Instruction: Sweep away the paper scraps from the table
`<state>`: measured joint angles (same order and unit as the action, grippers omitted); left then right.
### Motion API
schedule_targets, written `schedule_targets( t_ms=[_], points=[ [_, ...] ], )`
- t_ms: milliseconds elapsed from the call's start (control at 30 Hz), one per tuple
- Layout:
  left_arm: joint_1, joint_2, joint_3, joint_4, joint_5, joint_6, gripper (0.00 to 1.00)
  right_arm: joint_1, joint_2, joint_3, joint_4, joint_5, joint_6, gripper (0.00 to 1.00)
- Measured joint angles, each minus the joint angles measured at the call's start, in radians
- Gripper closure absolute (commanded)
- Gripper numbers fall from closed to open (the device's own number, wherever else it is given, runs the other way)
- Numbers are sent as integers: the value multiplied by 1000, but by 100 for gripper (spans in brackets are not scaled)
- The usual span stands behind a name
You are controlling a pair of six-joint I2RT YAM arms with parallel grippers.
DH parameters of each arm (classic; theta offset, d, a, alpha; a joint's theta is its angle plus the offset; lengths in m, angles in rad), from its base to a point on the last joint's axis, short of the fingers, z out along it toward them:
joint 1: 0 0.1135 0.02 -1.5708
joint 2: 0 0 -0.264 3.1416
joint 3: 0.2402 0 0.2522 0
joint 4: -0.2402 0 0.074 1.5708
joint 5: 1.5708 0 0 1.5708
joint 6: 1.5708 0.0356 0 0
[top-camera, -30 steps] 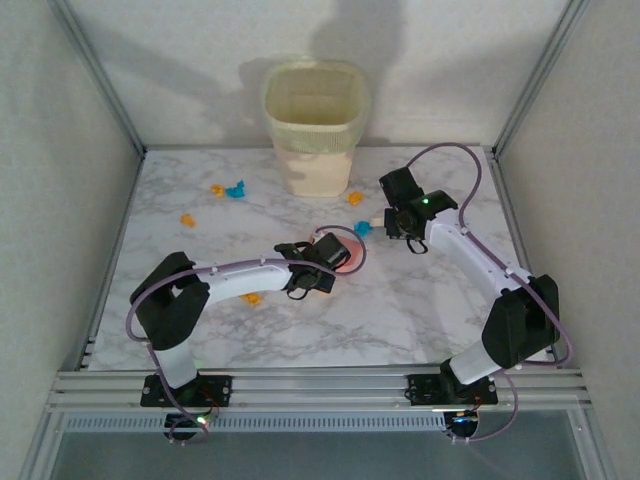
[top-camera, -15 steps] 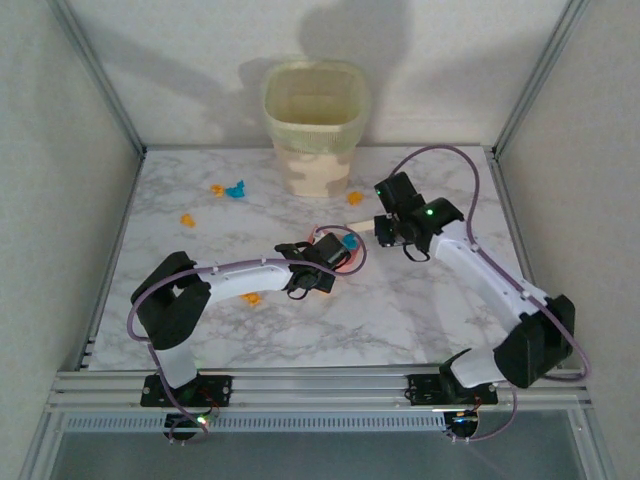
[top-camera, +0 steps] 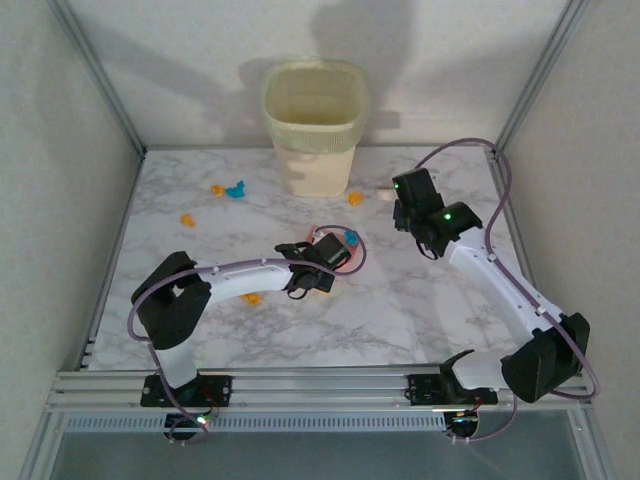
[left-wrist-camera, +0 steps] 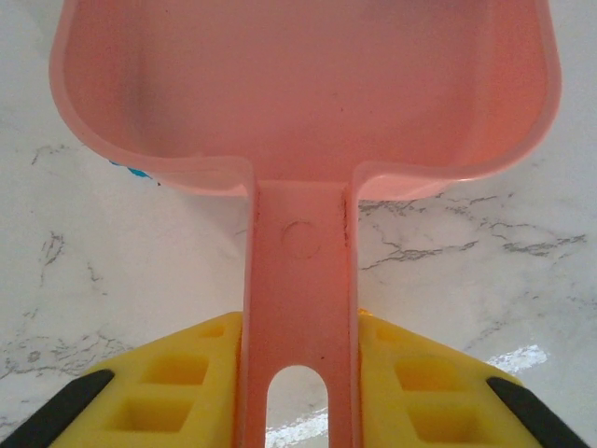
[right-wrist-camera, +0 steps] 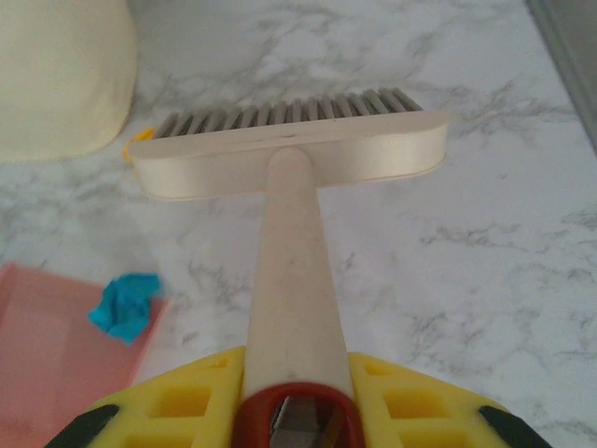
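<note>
- We are looking at the paper scraps, tiny crumpled orange and bright blue bits. They are lying scattered on the white marble table: several in the upper left of the top view, one orange beside the left forearm, and one orange just below the bin.
- The left arm is reaching low toward the middle, with the left gripper clamping the handle of the pink dustpan.
- The right arm is stretching up the right side, with the right gripper squeezing the handle of the cream hand brush, whose bristles are pointing away from the wrist.
- One blue scrap is lying at the dustpan's edge. We cannot tell what the cream waste bin is holding.
</note>
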<state>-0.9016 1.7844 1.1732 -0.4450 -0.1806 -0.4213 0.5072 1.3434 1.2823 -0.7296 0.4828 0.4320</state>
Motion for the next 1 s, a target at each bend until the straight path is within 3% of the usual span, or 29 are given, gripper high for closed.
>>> schedule_targets(
  t_ms=[200, 567, 1000],
  points=[
    [0, 8, 4, 0, 0, 0, 100, -27, 140, 21, 111, 25, 10, 100],
    [0, 32, 22, 0, -4, 0, 100, -34, 473, 211, 128, -18, 6, 100],
    [0, 46, 39, 0, -16, 6, 100, -42, 504, 224, 141, -121, -14, 100]
  ],
)
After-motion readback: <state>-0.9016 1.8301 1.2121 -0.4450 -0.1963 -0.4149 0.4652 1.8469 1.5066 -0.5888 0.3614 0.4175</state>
